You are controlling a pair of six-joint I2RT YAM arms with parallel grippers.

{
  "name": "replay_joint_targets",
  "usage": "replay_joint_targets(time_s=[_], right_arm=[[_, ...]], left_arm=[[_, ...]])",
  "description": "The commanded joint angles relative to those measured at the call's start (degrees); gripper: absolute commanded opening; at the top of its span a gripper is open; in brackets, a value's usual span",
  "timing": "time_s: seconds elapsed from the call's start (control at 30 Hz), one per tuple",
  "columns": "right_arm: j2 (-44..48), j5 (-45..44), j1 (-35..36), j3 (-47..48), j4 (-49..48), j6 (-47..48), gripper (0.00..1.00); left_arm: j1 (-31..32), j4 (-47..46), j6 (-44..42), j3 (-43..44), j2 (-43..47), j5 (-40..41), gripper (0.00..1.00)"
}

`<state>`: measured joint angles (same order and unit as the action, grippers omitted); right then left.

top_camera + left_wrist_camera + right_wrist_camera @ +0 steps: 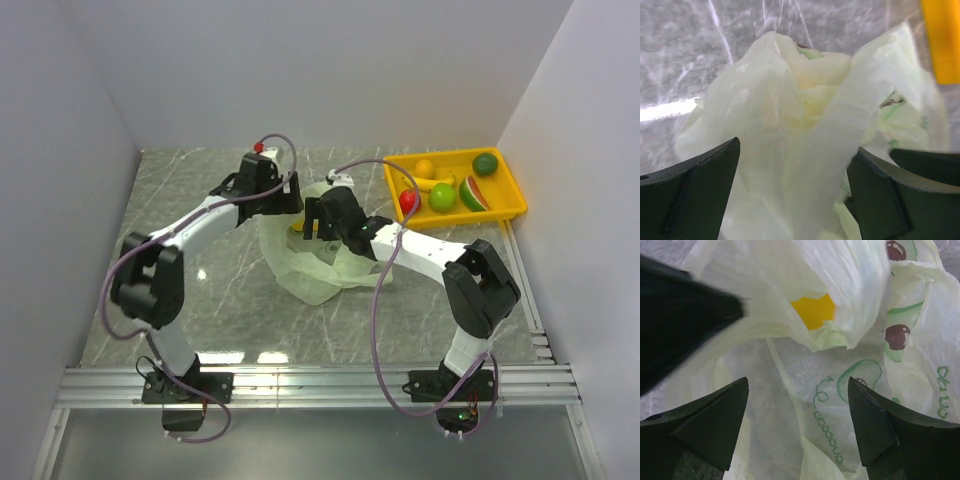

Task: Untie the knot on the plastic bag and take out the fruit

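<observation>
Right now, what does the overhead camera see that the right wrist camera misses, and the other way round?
Only the overhead view shows the whole left arm and right arm, plus the yellow tray at the back right, holding a red apple, a green apple and other toy fruit. Only the right wrist view shows the avocado drawings and green lettering printed on the plastic bag, beneath the open right gripper. Both show the pale green bag and a yellow thing peeking from its opening.

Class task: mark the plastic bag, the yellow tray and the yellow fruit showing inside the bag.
plastic bag (pixel 310 278): top view, crumpled near side.
yellow tray (pixel 470 216): top view, near rim.
yellow fruit (pixel 812 311): right wrist view, patch showing at the bag's opening.
</observation>
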<state>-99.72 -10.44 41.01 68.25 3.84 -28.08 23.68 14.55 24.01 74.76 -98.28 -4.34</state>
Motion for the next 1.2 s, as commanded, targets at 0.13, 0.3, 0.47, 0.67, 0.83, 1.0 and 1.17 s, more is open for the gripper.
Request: replay_joint_targets(time_s=[0.13,0.3,0.47,0.67,0.83,1.0,1.17], right_arm=[[0.05,-1.26,-0.32,-0.57,-1.46,-1.19,0.86],[3.56,-1.43,-0.32,-5.31,-3.66,-0.58,0.86],[8.14,-2.31,-0.23,-11.64,-6.74,1.44,0.86],[9.11,-0.20,-0.23,-14.55,-8.32,2.06,0.86],[7.97,2.87,0.21,-13.85,-8.93,3.82,0.86],[6.82,5.33,1.08,-13.84,-9.11,6.09,0.86],[6.56,7.97,2.58,-12.27,-6.23,8.47,0.87]], left_arm=[[0.05,-0.48,-2.92,8.90,-10.26,-3.39,0.38],[1.27,0.84,-1.26,6.55,-0.38,-7.43,0.01],[5.23,-5.12,5.23,-7.77,12.75,-6.03,0.01],[4.88,-6.90,9.29,-14.56,14.17,-7.79,0.01],[3.92,-9.18,10.44,-18.85,13.55,-2.87,0.01],[1.46,-12.69,14.48,-25.35,12.24,-2.08,0.01],[1.19,-13.58,15.71,-27.03,11.79,-4.62,0.01]])
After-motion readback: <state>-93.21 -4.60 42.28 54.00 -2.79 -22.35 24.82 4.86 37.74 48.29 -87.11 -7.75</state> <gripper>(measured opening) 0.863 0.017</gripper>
